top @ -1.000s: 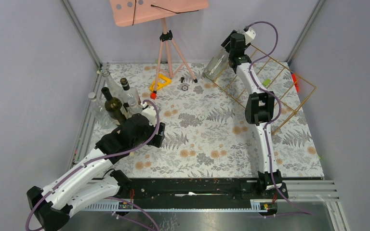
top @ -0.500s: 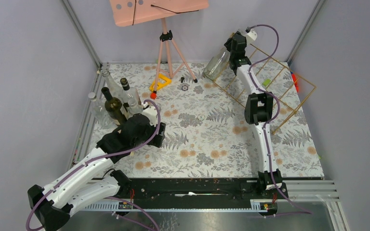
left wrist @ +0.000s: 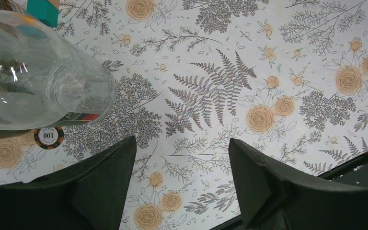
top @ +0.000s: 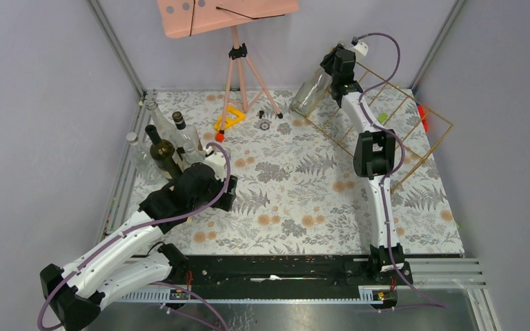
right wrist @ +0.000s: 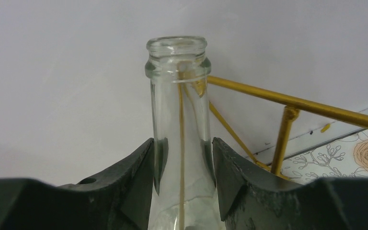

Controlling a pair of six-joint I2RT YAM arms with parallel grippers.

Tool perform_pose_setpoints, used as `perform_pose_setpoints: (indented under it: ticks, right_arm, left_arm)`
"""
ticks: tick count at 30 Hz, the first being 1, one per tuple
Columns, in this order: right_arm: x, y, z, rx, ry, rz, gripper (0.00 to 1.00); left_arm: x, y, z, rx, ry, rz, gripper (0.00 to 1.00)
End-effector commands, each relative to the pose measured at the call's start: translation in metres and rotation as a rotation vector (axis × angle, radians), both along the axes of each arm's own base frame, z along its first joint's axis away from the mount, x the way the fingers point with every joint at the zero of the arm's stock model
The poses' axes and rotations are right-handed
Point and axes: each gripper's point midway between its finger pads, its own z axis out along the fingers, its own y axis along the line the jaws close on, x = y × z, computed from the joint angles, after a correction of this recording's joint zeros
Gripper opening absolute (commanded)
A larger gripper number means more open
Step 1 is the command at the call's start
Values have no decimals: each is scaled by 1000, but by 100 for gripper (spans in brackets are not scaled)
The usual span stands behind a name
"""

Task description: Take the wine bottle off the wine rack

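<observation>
The left gripper's (left wrist: 182,142) jaws stand open with nothing between them, hanging over the flowered table (top: 297,207) at the left side. Just beside it, a clear glass bottle (left wrist: 43,72) fills the corner of its wrist view, with a small round chip (left wrist: 49,137) marked 100 lying at the bottle's foot. That bottle belongs to a huddle of upright bottles (top: 162,141), some clear and one dark, by the table's left edge. Farther back in the middle stands a pink tripod stand (top: 241,62), with a yellow triangular frame (top: 229,118) on the table near its feet. Over on the right, the right gripper (right wrist: 182,143) is clamped on the neck of the wine bottle (right wrist: 178,86), one finger on each side just below the lip. The bottle is tilted, mouth uppermost, at the far left corner of the gold wine rack (right wrist: 297,102), whose wires show through the glass behind it.
</observation>
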Motion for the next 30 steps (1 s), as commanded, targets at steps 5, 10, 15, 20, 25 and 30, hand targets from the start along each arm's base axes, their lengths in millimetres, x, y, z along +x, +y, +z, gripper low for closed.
perform_pose_setpoints:
  ticks: [5,10,15,20,25,30]
  right_arm:
    - [-55,37,198,9,-306,147,0]
    - [-84,57,226,-54,-314,200,0]
    - [-119,81,254,-155,-329,246,0]
    - [-160,102,286,-249,-367,278,0]
    - [-212,116,313,-342,-422,293,0]
    - [-274,124,319,-430,-460,314,0]
  left_arm:
    - [7,0,10,-8,-45,16,77]
    - [6,-1,11,-12,-40,11,77]
    - [5,-1,11,-16,-38,8,76]
    - [5,0,12,-15,-40,12,76]
    - [4,0,15,-26,-46,12,76]
    - [3,0,19,-42,-61,13,76]
